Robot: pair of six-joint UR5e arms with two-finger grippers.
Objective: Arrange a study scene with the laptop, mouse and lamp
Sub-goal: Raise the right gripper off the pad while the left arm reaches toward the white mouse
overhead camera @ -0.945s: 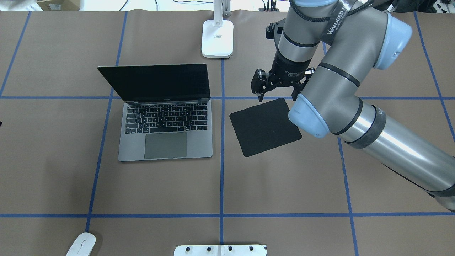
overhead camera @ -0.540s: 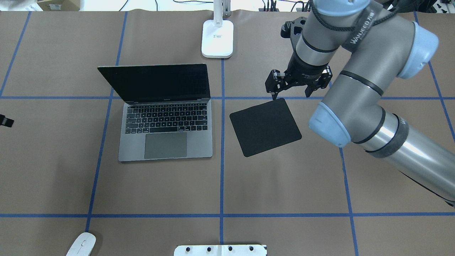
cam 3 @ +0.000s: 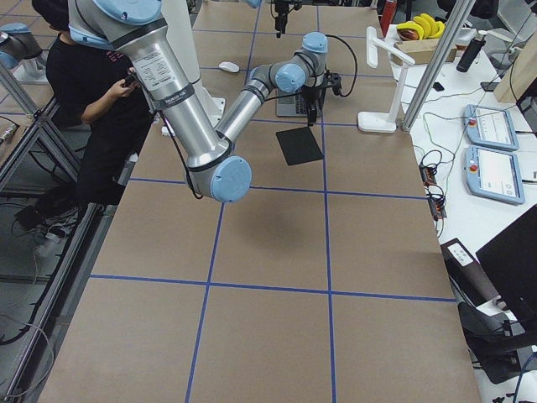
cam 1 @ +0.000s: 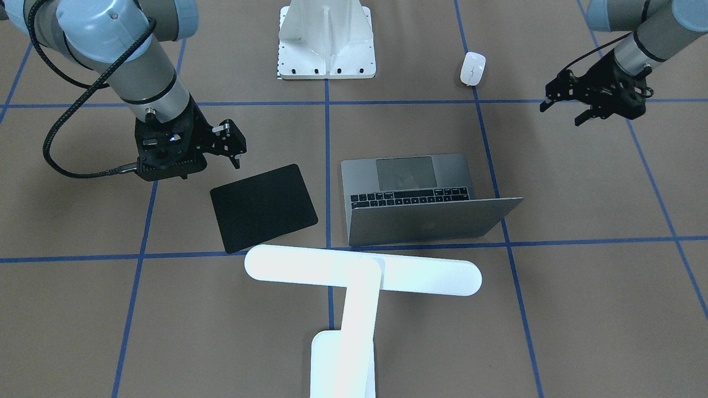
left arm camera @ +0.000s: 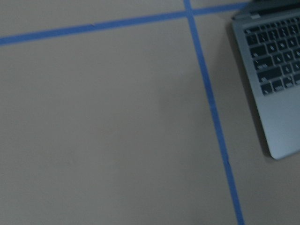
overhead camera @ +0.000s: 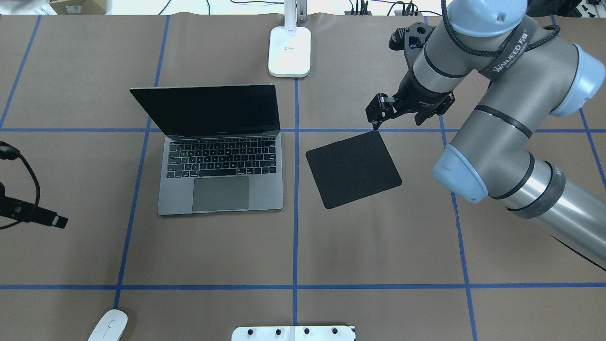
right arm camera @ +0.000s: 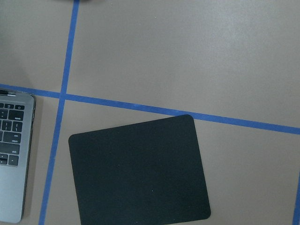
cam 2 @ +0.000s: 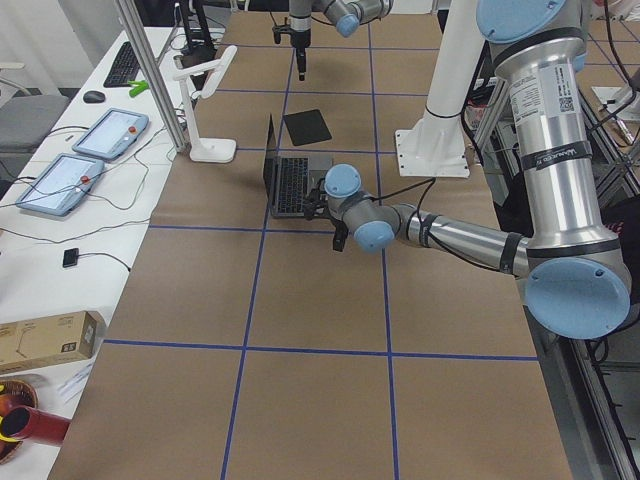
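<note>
Laptop [overhead camera: 220,189], slim grey metal with black keys, stands open left of centre in the overhead view. The glossy white oval mouse [overhead camera: 109,326] lies at the bottom left edge, and the white lamp [overhead camera: 289,49] shows its rounded base at top centre. Within the last second the right gripper [overhead camera: 396,123] has drawn off the matte black mat [overhead camera: 352,169] toward the upper right, jaws wide and empty. The left gripper [cam 1: 560,114], also spread and empty, has entered at the left edge. The mouse probably comes next.
</note>
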